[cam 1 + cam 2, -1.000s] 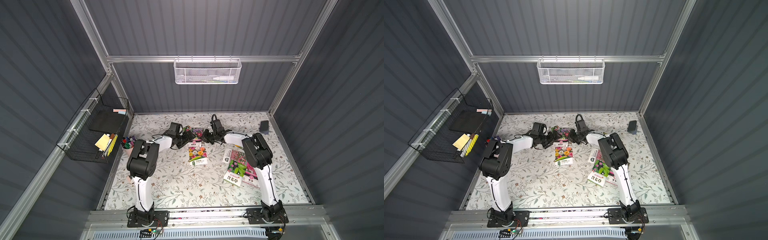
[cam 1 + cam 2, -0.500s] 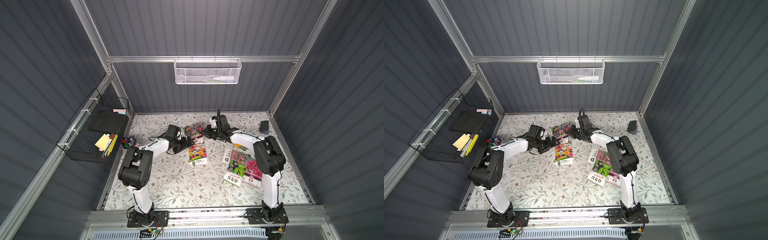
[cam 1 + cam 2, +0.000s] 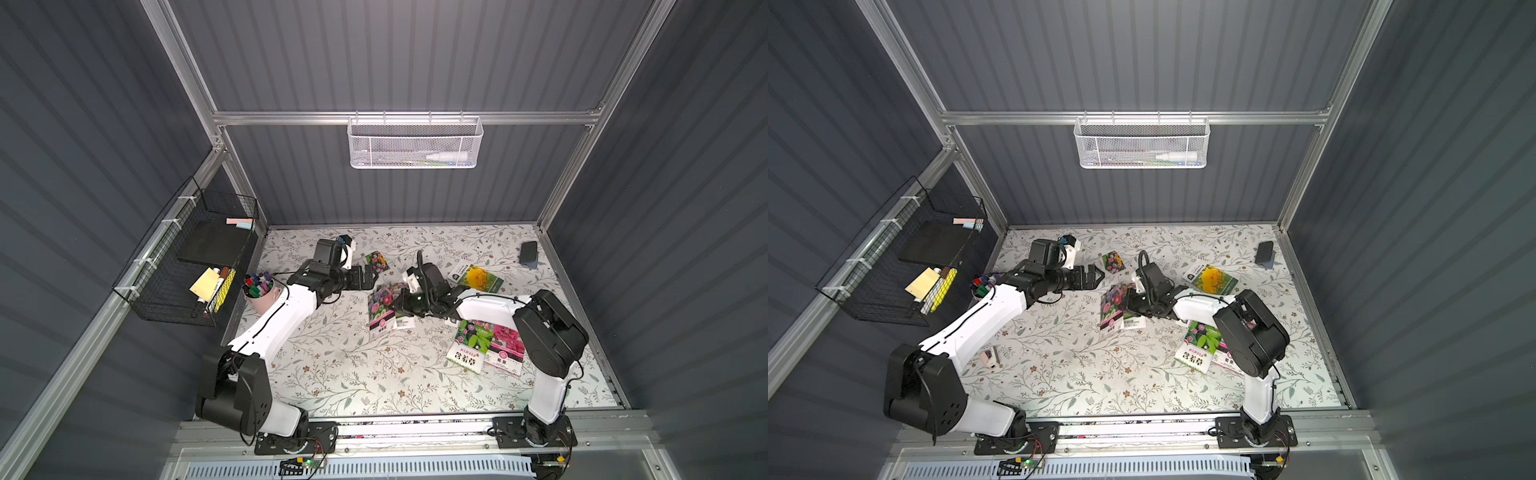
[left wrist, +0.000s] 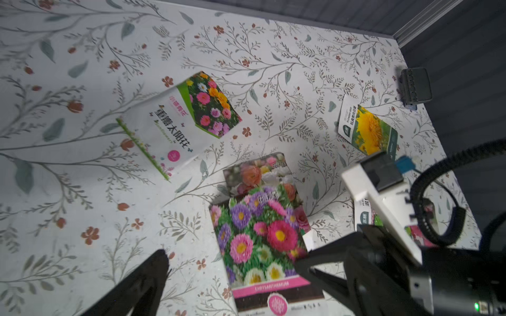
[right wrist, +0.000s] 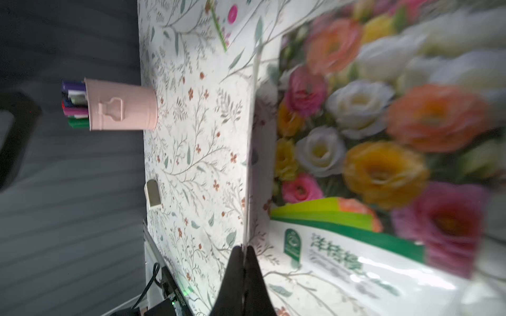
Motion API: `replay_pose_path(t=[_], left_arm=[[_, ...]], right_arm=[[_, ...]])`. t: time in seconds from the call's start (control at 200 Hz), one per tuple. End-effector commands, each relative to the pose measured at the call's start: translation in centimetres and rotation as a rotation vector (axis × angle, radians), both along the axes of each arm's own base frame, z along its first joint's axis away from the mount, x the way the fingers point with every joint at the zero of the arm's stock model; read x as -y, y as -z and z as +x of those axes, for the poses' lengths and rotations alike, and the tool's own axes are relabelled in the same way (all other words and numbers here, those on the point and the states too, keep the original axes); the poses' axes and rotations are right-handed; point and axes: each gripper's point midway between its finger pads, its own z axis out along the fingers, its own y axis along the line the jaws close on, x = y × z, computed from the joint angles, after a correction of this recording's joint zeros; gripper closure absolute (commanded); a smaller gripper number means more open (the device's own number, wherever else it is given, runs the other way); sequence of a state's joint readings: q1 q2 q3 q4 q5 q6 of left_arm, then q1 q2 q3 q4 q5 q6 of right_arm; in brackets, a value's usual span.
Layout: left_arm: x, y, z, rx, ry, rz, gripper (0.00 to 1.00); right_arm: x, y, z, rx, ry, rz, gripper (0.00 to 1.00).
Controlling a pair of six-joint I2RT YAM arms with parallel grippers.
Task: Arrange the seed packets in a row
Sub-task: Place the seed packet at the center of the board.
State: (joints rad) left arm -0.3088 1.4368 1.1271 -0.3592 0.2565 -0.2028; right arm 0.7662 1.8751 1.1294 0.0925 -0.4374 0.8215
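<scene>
The right gripper (image 3: 400, 306) is pinched tight on one edge of the glossy aster-photo seed packet (image 3: 380, 308) with its pink label band, holding it tilted over the floral-print tabletop (image 3: 345, 365) and over a rose-like-bloom packet (image 5: 356, 136). The left gripper (image 3: 371, 276) hangs spread wide and holds nothing, just beside a small mixed-blossom packet (image 3: 376, 262). Further right lie a yellow-flower packet (image 3: 478, 277) and, nearer the front, a green-leaf packet (image 3: 473, 341) overlapping a pink-bloom packet (image 3: 506, 350) — all at differing angles

On the counter (image 3: 353, 374), a lone packet (image 3: 376, 262) lay behind; the centre packet (image 3: 380, 307) overlapped a lower packet (image 4: 257, 171); a pair (image 3: 473, 345) overlapped front right.
</scene>
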Motion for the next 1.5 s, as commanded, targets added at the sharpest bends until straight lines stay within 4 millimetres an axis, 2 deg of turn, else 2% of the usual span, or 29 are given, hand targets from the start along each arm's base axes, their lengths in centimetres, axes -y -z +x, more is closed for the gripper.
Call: replay_pose_path(t=[0.0,0.3,0.36,0.525,0.64,0.77,0.955,1.266,1.436,1.496], left_arm=[[-2.3,0.7,-0.4,0.026,-0.057,0.128,0.01],[-5.2,0.7,-0.1,0.04,-0.19,0.221,0.01],[-5.7,0.9,-0.1,0.04,-0.216,0.236,0.01],[-6.2,0.9,0.1,0.045,-0.246,0.255,0.01],[-6.5,1.0,0.2,0.041,-0.262,0.264,0.0],[-7.0,2.0,-0.3,0.029,-0.306,0.249,0.01],[-7.3,3.1,-1.2,0.018,-0.324,0.234,0.01],[-7.2,3.2,-1.7,0.012,-0.309,0.232,0.01],[-7.0,3.7,-1.7,-0.011,-0.297,0.236,0.0],[-6.8,4.1,-1.7,-0.023,-0.286,0.234,0.01]], right_arm=[[-3.6,-2.5,-1.5,0.037,-0.009,0.071,1.0],[-10.8,-1.8,-6.7,-0.018,-0.048,0.147,1.0],[-12.1,-1.6,-6.8,0.009,-0.022,0.138,1.0],[-14.9,-0.9,-9.0,-0.005,0.007,0.136,1.0],[-15.7,-0.5,-10.8,-0.033,0.029,0.124,1.0],[-16.4,-0.2,-12.3,-0.042,0.046,0.121,1.0],[-16.8,2.1,-13.0,-0.1,0.069,0.077,1.0],[-18.3,3.9,-14.1,-0.171,0.057,0.011,1.0],[-18.3,4.5,-14.6,-0.198,0.054,-0.002,0.79],[-18.2,4.5,-14.7,-0.199,0.045,-0.013,0.64]])
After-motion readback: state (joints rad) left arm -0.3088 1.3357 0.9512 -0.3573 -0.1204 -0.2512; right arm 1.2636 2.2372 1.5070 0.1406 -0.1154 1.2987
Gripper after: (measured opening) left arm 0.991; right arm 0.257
